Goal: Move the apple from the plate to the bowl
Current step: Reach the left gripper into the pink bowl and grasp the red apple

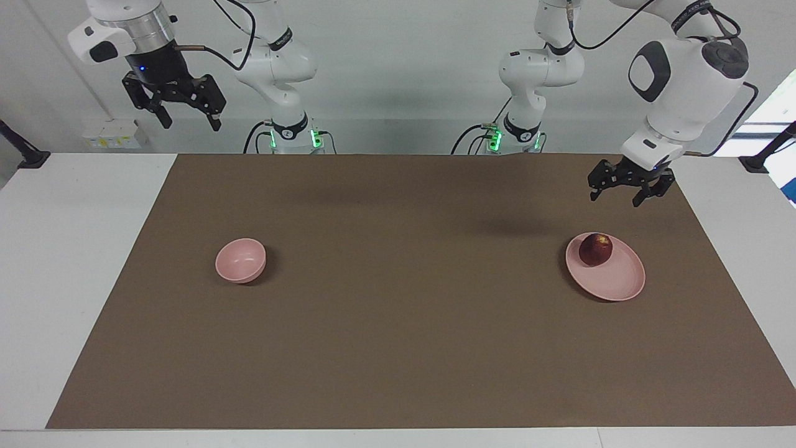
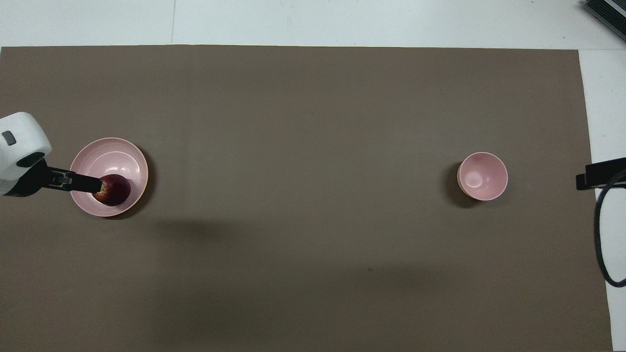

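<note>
A dark red apple lies on the pale pink plate toward the left arm's end of the table, on the part of the plate nearer the robots. My left gripper hangs open in the air above the plate and apple, touching neither. The small deep pink bowl stands empty toward the right arm's end. High up over that end, my right gripper waits open with nothing between its fingers.
A brown mat covers most of the white table. Black clamp mounts sit at both table ends, and a black cable loops at the right arm's end.
</note>
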`<move>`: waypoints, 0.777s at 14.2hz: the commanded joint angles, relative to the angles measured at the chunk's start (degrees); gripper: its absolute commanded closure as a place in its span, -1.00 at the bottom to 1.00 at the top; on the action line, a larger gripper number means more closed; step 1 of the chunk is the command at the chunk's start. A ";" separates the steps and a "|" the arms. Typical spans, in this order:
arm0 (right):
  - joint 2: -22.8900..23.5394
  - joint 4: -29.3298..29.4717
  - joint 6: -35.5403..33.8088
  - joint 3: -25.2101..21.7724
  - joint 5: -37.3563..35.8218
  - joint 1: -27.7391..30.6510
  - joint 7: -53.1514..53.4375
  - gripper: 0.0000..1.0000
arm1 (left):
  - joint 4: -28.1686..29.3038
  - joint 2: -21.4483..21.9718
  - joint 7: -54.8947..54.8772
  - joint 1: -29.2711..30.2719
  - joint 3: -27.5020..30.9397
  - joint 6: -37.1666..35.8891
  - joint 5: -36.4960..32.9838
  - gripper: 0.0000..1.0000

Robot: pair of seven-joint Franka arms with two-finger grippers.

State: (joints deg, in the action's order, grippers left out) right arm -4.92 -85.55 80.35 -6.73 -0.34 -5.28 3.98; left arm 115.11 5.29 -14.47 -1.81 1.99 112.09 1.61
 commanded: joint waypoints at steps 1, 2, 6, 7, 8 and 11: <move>-1.67 -1.99 0.86 0.14 0.96 0.79 -1.61 -1.00 | 5.55 -0.27 -1.88 2.15 -0.23 8.38 1.02 -1.00; -1.67 -1.99 0.86 0.14 0.96 0.79 -1.61 -1.00 | 6.17 -1.32 -1.97 2.25 -0.23 9.63 1.02 -1.00; -1.67 -1.99 0.86 0.14 0.96 0.79 -1.70 -1.00 | 9.68 -5.63 -2.06 2.78 -0.23 18.49 1.02 -1.00; -1.67 -1.99 0.86 0.14 0.96 0.79 -1.61 -1.00 | 10.73 -6.25 -2.06 2.78 -0.23 20.69 1.02 -1.00; -1.67 -1.99 0.86 0.14 0.96 0.79 -1.61 -1.00 | 11.61 -6.95 -2.06 2.78 -0.23 22.63 1.02 -1.00; -1.67 -2.08 0.86 0.14 0.96 0.79 -1.70 -1.00 | 12.33 -9.24 -2.06 3.04 -0.23 25.63 1.02 -1.00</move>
State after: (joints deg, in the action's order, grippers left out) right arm -4.92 -85.57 80.35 -6.73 -0.34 -5.26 3.98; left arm 126.21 -3.63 -15.27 0.34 2.18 134.96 1.61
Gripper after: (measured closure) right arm 0.000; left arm 0.000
